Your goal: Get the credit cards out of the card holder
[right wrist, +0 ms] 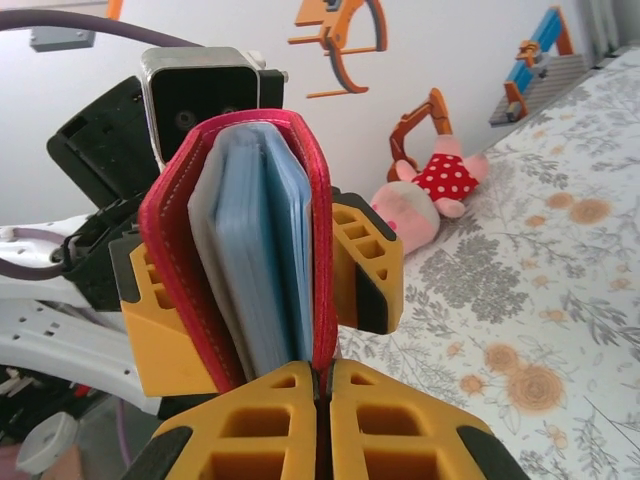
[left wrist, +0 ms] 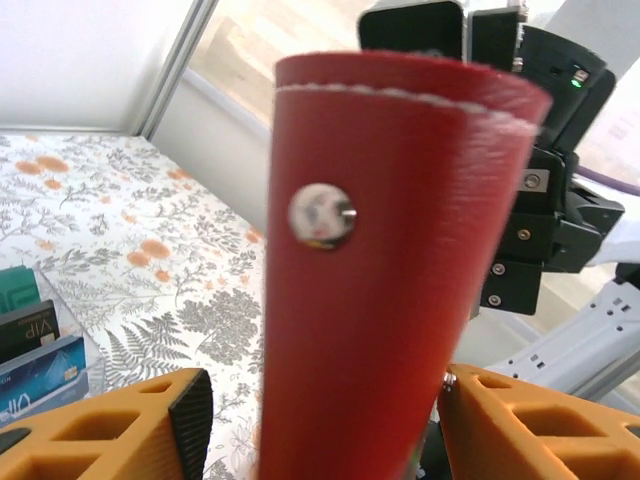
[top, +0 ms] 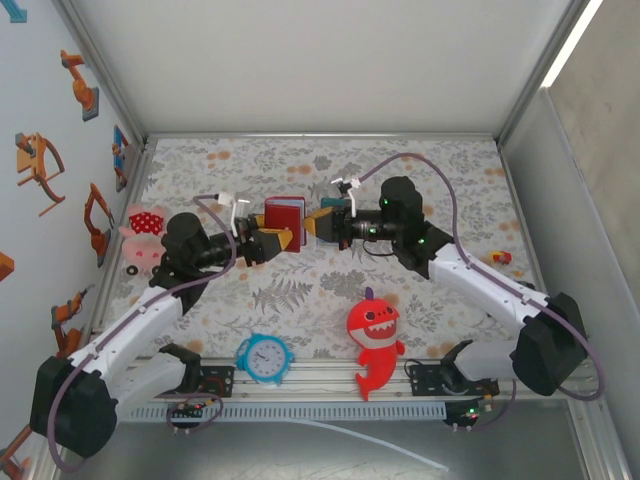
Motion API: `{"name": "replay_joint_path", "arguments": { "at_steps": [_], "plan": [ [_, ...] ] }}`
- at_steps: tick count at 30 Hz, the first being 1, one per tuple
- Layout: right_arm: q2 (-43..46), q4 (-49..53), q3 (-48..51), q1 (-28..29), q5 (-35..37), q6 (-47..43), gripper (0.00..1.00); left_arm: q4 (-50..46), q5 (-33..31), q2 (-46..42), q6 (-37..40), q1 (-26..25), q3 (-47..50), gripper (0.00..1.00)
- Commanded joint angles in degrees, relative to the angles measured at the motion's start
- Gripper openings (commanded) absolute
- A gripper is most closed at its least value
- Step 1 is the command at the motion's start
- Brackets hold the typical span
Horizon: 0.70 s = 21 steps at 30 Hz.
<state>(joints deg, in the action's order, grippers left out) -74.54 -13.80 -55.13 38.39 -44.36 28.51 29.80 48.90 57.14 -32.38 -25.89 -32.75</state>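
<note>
Fingertips of the left gripper (top: 278, 243) and right gripper (top: 318, 226) meet at the card holder (top: 285, 214), upright above the middle of the table (top: 440, 170). From the left wrist, orange fingers (left wrist: 120, 435) stand apart, a gap beside the red cover and its round snap (left wrist: 322, 213); credit cards (left wrist: 30, 345) lie below, one reading "VIP". From the right wrist, fingers (right wrist: 250, 435) press together on the card holder's lower edge, pale blue leaves showing.

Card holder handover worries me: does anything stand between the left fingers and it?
Nothing visible does. The card holder sits directly between the open left fingers, nothing else in that gap; the right gripper pinches one edge.
</note>
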Motion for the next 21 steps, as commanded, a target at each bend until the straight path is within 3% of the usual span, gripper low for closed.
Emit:
{"name": "replay_joint_path", "arguments": {
  "at_steps": [1, 7, 12, 21],
  "plan": [
    [1.03, 3.15, -1.35, 0.10, 4.21, -1.33, 0.00, 0.74, -0.48, 1.48, -2.45, -0.04, -2.59, 0.63],
    [0.37, 8.37, -3.21, 0.10, 9.99, -2.07, 0.00, 0.19, -0.65, 2.61, -2.90, -0.08, -3.56, 0.92],
    [-0.14, 11.52, -4.84, 0.19, 14.10, -2.23, 0.00, -5.74, -2.92, 3.57, -0.41, -1.10, -5.70, 0.94],
    [-0.87, 12.90, -5.83, 0.67, 17.92, -1.79, 0.00, -11.42, -15.15, 6.39, 3.05, -5.87, -7.50, 0.90]
  ]
}}
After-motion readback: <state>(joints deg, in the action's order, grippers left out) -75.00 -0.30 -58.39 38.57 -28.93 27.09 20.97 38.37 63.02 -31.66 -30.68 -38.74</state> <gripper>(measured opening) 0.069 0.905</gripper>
